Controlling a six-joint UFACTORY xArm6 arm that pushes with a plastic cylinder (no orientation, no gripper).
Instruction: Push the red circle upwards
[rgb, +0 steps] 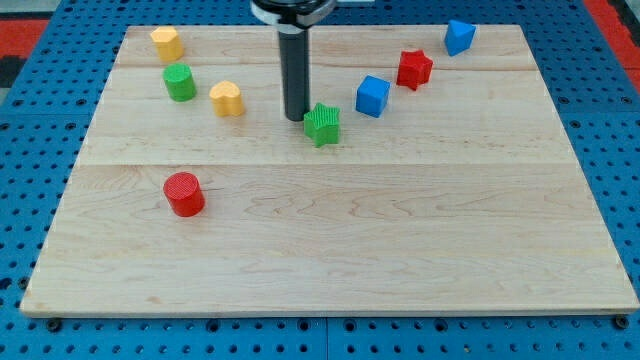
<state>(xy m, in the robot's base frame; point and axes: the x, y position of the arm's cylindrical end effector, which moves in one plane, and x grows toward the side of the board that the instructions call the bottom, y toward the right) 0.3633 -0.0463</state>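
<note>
The red circle (184, 193) is a short red cylinder on the wooden board (330, 250), at the view's lower left. My tip (295, 119) is the lower end of a dark rod coming down from the view's top centre. It stands well to the upper right of the red circle, far apart from it. The tip is right beside the left edge of a green star block (322, 124); I cannot tell whether they touch.
A green cylinder (180, 82), a yellow heart-like block (227, 98) and a yellow block (166, 43) lie above the red circle at upper left. A blue cube (372, 96), a red star-like block (414, 69) and a blue block (459, 37) lie at upper right.
</note>
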